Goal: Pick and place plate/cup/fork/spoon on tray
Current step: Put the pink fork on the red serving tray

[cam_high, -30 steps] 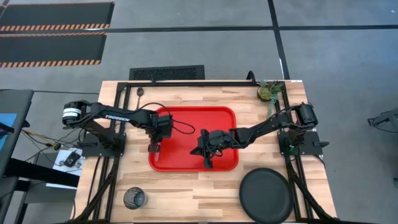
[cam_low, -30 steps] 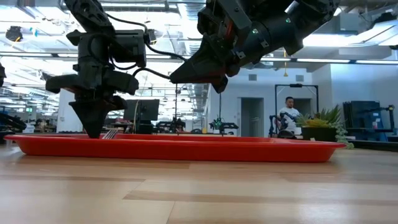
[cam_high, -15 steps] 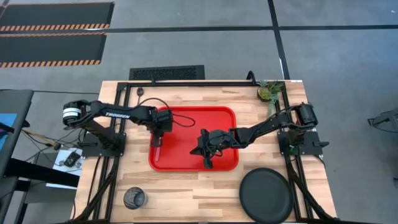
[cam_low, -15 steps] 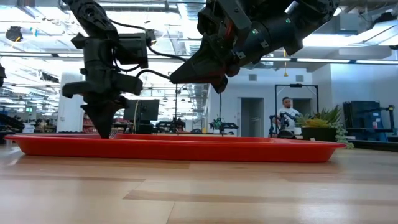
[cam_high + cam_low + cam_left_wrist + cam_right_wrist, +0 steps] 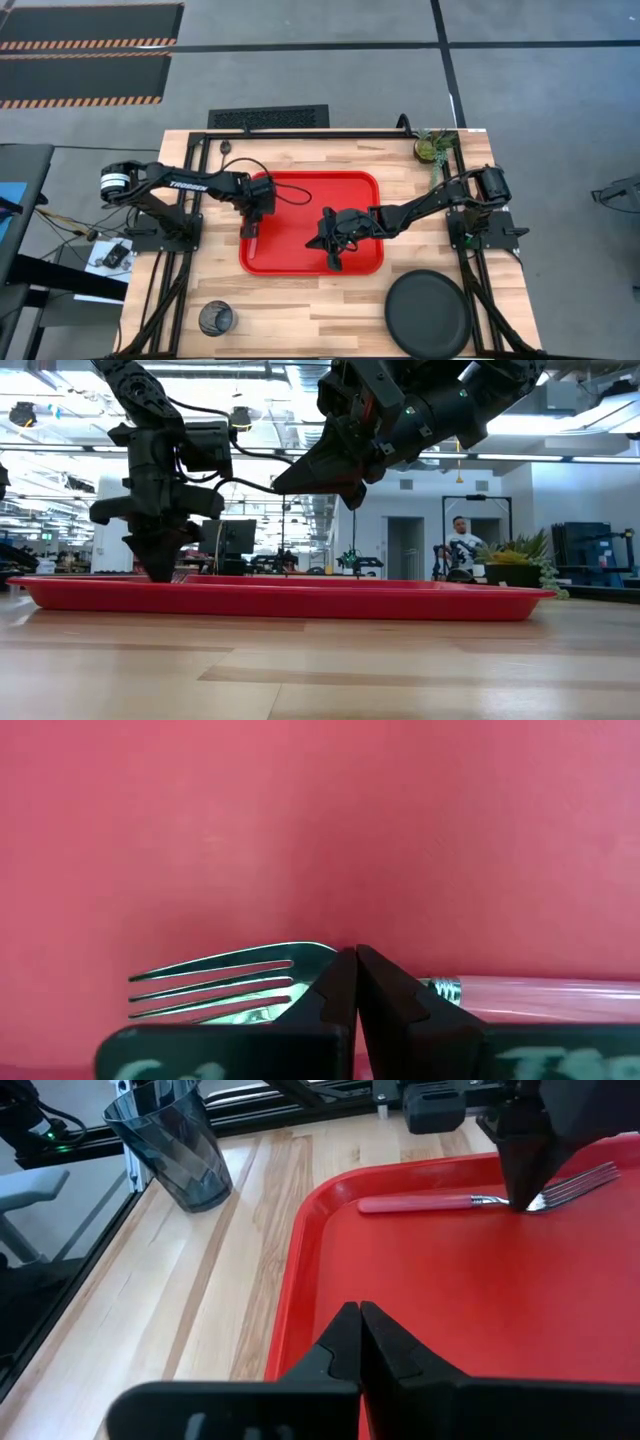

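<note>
The fork point(image 5: 300, 982), with silvery tines and a red handle, lies flat on the left part of the red tray point(image 5: 350, 190), also in the right wrist view point(image 5: 440, 1202). My left gripper point(image 5: 252, 225) is shut, pointing down at the fork's neck. My right gripper point(image 5: 358, 1320) is shut and empty, hovering over the tray's near right part point(image 5: 333, 260). The black plate point(image 5: 428, 313) sits on the table at the near right. The dark cup point(image 5: 216, 318) stands at the near left. The spoon point(image 5: 227, 150) lies on the table at the far left. My left gripper rests its shut fingertips point(image 5: 527, 1192) on the fork's neck point(image 5: 495, 1201), between tines and handle. It comes from above, pointing down, and does not pinch the fork's sides. The fork lies flat on the tray floor, handle toward the near edge.
A small potted plant point(image 5: 434, 146) stands at the table's far right corner. The cup also shows in the right wrist view point(image 5: 172, 1140), beside the tray's lip. A person point(image 5: 462, 550) sits in the room beyond the table.
My left gripper has gone a short way toward the table's far edge along the tray's left part, and is still moving at the fork's neck.
</note>
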Available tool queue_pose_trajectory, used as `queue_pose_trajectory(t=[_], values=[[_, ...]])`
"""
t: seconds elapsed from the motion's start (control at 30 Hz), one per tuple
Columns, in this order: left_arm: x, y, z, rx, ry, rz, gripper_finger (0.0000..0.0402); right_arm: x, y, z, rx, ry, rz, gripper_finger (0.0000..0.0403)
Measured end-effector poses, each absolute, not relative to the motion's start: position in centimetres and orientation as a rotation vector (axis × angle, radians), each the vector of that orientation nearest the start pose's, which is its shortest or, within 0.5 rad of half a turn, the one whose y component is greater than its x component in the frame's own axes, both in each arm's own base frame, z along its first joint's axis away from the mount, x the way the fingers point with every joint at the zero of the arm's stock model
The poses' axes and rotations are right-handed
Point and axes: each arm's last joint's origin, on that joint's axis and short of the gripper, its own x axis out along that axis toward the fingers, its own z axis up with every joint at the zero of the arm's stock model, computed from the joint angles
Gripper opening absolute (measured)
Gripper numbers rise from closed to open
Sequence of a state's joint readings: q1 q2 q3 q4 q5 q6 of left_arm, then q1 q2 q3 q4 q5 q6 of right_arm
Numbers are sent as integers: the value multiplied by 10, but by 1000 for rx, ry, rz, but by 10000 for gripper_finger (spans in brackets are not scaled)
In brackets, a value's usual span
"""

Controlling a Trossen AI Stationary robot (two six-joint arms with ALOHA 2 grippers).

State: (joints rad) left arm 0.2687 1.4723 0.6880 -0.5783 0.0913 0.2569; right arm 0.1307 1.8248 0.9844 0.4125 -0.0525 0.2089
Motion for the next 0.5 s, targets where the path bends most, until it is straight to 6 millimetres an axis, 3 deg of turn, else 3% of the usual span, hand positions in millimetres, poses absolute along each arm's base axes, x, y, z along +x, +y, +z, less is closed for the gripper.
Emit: queue_pose_trajectory(t=[0.5], values=[[219,71,141,-9,1358,86,0,379,51,176,189,446,135,13]])
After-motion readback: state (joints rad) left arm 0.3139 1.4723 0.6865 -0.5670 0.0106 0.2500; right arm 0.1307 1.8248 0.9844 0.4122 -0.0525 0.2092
